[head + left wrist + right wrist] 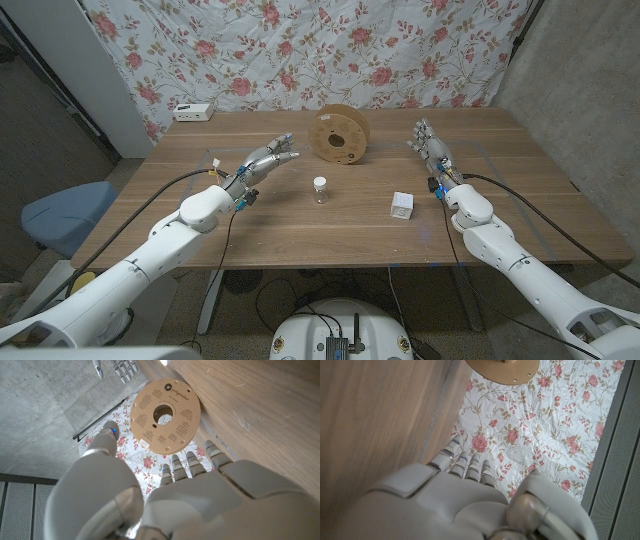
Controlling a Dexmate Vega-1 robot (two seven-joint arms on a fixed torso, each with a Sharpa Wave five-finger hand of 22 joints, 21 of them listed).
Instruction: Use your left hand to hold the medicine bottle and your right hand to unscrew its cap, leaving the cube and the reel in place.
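1. Medicine bottle [320, 189] stands upright near the middle of the wooden table [500, 215], white cap on top, nothing touching it.
2. Left hand [262, 163] hovers to the bottle's left, well short of it, fingers stretched out and apart, holding nothing.
3. Right hand [432, 146] is over on the far right side of the table, fingers up and loosely spread, also holding nothing (and well apart from the bottle).
4. Cardboard reel [340, 135] stands on its edge behind the bottle, toward the floral cloth [330, 50]; the left wrist view looks straight at its printed face [165, 416].
5. White cube [403, 206] sits to the bottle's right, between the bottle and the right arm, touching neither.
6. A small white box [193, 112] sits at the table's far left corner.
7. From the right wrist view, the palm side of the right hand [465, 505] shows, with the reel's rim [502, 369] beyond it.
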